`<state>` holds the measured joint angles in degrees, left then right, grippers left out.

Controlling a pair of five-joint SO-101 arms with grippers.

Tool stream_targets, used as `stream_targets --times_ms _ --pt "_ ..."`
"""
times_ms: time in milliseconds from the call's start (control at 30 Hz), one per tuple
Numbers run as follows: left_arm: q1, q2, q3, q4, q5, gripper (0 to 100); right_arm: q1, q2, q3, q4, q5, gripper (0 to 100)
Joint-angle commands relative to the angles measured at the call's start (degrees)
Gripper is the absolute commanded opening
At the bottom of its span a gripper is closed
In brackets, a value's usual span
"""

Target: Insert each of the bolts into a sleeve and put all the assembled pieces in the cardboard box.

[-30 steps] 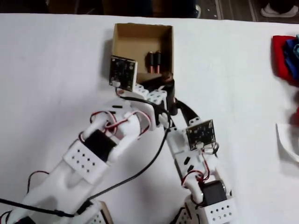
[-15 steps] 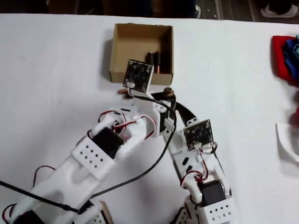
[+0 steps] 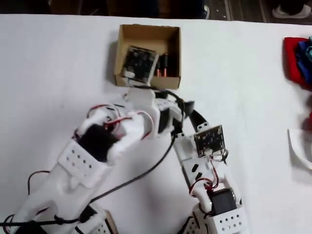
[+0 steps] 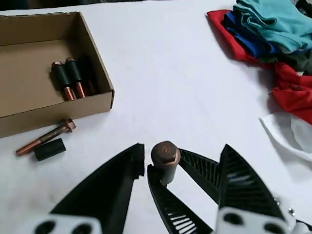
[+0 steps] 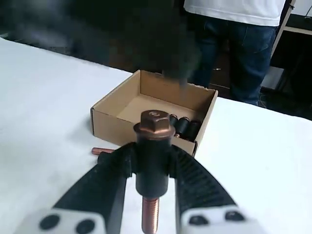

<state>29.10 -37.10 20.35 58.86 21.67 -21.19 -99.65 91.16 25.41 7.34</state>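
My right gripper is shut on a black sleeve with a copper bolt through it, held upright above the table. In the left wrist view that assembled piece stands between the fingers of my open left gripper, which touch nothing. The cardboard box holds several assembled pieces. A loose copper bolt and a loose black sleeve lie on the table just outside the box's near wall. From above, the box lies beyond both arms, and the right gripper is near its front right corner.
A pile of red, blue and teal cloth lies off to the right, with a white object nearer the table's edge. A person stands behind the table. White tabletop lies open left of the box.
The left arm has swung, so its wrist camera board now sits over the box's near wall. The right arm has barely moved and keeps its piece.
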Motion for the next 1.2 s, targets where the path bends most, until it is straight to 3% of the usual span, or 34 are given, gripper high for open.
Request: stream_targets --times_ms 0,133,233,367,500,700,900,1000,1167 --pt "-3.87 0.0 -7.87 3.78 -0.09 26 0.4 -1.01 -3.52 -0.84 0.09 2.0" --pt "-9.23 0.0 -12.7 9.41 -0.09 26 3.12 -0.92 -3.52 4.09 -0.26 2.0" --pt "-14.33 0.35 -12.79 16.79 -1.76 26 7.78 -0.92 -4.31 6.2 -6.07 2.0" --pt "-22.95 0.53 -2.86 20.84 -17.93 26 14.37 -0.75 -10.64 5.76 -9.93 1.9" --pt "-31.12 0.44 11.82 12.48 -27.69 26 14.46 5.58 -18.64 5.41 -9.85 1.9" --pt "-38.77 0.44 28.44 -6.07 -22.59 26 14.02 36.79 -40.0 6.9 -10.2 1.9" --pt "-39.12 0.53 41.8 -21.36 -22.15 26 10.15 73.71 -78.15 30.64 -10.29 2.0" --pt "-39.12 0.53 45.58 -24.62 -22.15 26 9.71 88.48 -99.52 43.65 -10.29 2.0" --pt "-38.95 0.62 48.84 -28.13 -22.51 26 6.37 113.27 -132.13 56.57 -10.37 2.0"
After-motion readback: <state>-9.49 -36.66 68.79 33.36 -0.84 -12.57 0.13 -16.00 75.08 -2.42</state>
